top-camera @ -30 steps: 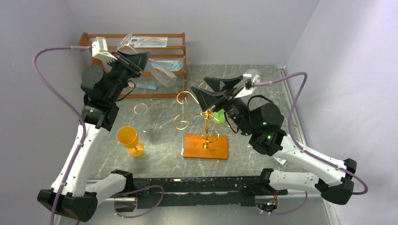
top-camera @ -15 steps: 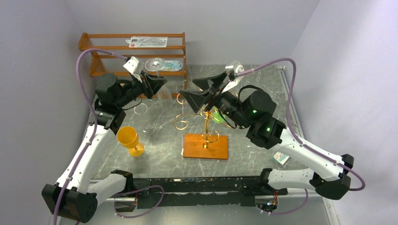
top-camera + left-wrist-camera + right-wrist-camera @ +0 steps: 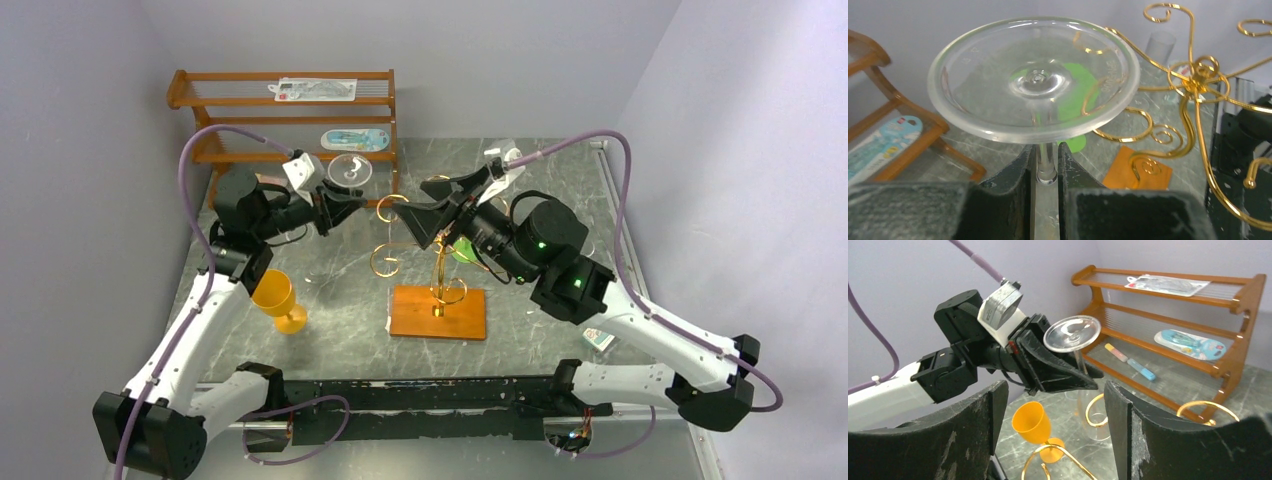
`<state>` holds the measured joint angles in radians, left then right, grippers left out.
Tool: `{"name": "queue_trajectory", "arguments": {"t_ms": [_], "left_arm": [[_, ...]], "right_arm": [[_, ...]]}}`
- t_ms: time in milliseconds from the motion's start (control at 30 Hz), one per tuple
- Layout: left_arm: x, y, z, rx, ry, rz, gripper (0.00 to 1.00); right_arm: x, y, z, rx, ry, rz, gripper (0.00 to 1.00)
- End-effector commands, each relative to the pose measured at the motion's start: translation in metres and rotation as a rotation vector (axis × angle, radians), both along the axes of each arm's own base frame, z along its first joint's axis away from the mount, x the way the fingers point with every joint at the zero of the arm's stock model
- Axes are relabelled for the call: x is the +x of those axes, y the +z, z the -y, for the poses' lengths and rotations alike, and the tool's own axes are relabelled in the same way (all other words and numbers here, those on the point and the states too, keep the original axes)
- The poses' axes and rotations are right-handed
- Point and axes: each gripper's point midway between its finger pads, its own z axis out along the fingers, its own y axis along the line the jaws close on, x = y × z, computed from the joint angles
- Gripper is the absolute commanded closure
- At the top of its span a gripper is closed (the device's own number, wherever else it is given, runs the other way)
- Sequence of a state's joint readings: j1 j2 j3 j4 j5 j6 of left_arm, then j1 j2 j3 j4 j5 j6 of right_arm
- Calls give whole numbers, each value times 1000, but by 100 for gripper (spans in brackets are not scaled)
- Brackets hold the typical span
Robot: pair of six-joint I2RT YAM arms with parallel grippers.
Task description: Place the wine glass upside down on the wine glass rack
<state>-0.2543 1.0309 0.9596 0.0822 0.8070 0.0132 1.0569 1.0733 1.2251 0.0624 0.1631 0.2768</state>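
I was in the carrying step: the clear wine glass (image 3: 1033, 80) was already turned over, its round foot uppermost, and it had not yet reached the gold wire wine glass rack (image 3: 440, 262) on its orange-brown wooden base.

My left gripper (image 3: 1046, 165) was clamped on the stem just under the foot. The bowl hung below my fingers, hardly visible. I held the glass in the air to the left of the rack and a little farther back, near the closest curled arm but apart from it.

My left arm reached up and to the right from its base, with the forearm raised and the wrist roughly level, pointing at the rack.

My right gripper (image 3: 435, 205) stood with its fingers wide apart and nothing between them. It hovered by the rack's upper scrolls, facing the glass.

Next, I judged, I needed a level slide to the right. The stem had to enter the gap of a wire arm with the foot above the wire, without knocking the light stand.
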Motion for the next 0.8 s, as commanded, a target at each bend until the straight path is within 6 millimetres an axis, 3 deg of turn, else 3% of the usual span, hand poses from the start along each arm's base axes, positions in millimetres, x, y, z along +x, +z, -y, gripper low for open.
{"name": "queue_trajectory", "arguments": {"t_ms": [0, 233, 767], "left_arm": [[-27, -10, 9, 22, -122, 53, 95], [-65, -14, 17, -13, -263, 81, 95], [-84, -32, 42, -17, -443, -13, 95]], "right_arm": [[2, 1, 20, 43, -73, 2, 25], [-6, 5, 33, 58, -65, 39, 23], [-11, -7, 41, 91, -66, -9, 23]]}}
